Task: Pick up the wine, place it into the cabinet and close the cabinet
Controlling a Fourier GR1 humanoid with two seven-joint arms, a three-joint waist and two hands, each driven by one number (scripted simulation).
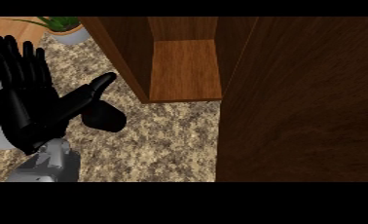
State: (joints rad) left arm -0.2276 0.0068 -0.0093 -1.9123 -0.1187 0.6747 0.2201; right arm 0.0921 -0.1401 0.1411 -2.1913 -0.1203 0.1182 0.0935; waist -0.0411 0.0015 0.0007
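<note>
Where the head view looks steeply down on the speckled counter (165, 140), the left hand (28, 106) shows at the left edge, back toward the camera. Its fingers (25, 67) are straight and spread, pointing up the picture and holding nothing. The thumb (90, 91) sticks out to the side of them, toward the cabinet, and touches nothing. The grey forearm (50, 164) comes in below the hand from the lower left.

Just under the thumb's tip lies a dark rounded patch (104, 116) on the counter. I cannot tell whether it is a shadow or an object. The wine cannot be made out anywhere, so its place, its long axis and the way it points cannot be told.

Beyond the thumb's tip, away from the fingers, stands the cabinet (129, 47) of dark wood. It is open, with the mouth of its compartment facing the lower edge of the picture. The lighter shelf floor (187, 67) inside runs lengthwise up the picture, away from the viewer. Farther from the fingers again, past that compartment, a broad dark wooden panel (295, 101) fills the right side from top to bottom. It looks like the cabinet's door, standing open.

Above the fingertips and a little toward the cabinet, a pale plant pot (72, 35) with green leaves stands near the cabinet's left wall, apart from the hand.
</note>
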